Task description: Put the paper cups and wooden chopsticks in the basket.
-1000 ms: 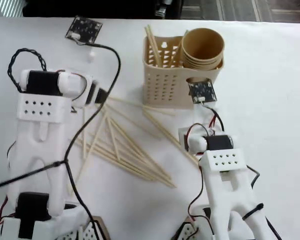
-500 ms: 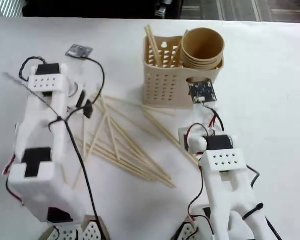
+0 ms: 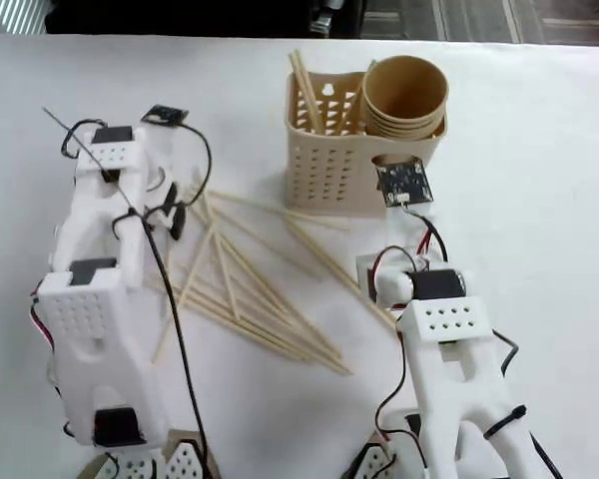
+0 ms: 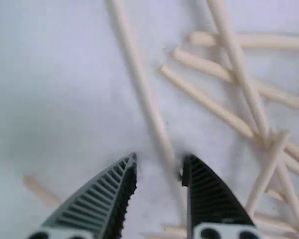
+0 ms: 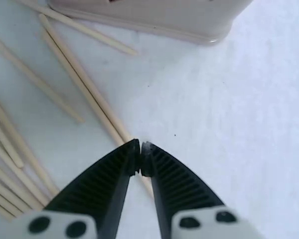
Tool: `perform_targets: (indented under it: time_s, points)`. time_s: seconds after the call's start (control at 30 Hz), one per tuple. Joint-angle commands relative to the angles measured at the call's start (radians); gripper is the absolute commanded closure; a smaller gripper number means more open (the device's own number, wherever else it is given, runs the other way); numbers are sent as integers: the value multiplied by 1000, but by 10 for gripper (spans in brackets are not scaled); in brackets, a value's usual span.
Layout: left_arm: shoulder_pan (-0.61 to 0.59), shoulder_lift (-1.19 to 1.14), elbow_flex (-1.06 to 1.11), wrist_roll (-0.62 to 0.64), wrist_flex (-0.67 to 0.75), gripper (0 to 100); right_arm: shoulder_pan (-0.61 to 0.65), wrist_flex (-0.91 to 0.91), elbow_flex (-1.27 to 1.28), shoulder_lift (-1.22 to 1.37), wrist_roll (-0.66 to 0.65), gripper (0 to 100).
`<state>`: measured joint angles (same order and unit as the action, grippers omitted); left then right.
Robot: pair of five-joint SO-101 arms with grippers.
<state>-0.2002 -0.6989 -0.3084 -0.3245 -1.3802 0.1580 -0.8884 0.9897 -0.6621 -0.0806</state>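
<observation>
Several wooden chopsticks (image 3: 242,289) lie scattered on the white table between the two arms. The beige basket (image 3: 324,175) stands at the back, holding stacked paper cups (image 3: 406,95) and a few chopsticks (image 3: 304,88). My left gripper (image 3: 170,218) is low over the left end of the pile. In the left wrist view it (image 4: 159,162) is open, with one chopstick (image 4: 142,92) running between its fingers, close to one of them. My right gripper (image 5: 139,148) is shut and empty, just above the table, over a pair of chopsticks (image 5: 82,84) near the basket's base (image 5: 154,12).
The right arm (image 3: 444,329) stands in front of the basket, its camera board (image 3: 403,180) near the basket's front wall. A black cable (image 3: 165,299) trails along the left arm. Bare table lies right of the basket.
The left arm has pulled back and tipped its wrist down, bringing its gripper onto the left end of the chopstick pile. The right arm has not moved.
</observation>
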Motion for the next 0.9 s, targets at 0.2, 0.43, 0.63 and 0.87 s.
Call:
perform_targets:
  time_s: [0.2,0.43,0.63,0.87]
  points:
    - [31,-19,-212,17,-166,979,-12,15,-8,-28,3,981]
    - [88,61,-451,18,-373,979,-12,15,-8,-28,3,981]
    - [134,170,-572,25,-399,979,-12,15,-8,-28,3,981]
    - [228,323,-678,26,-396,979,-12,15,-8,-28,3,981]
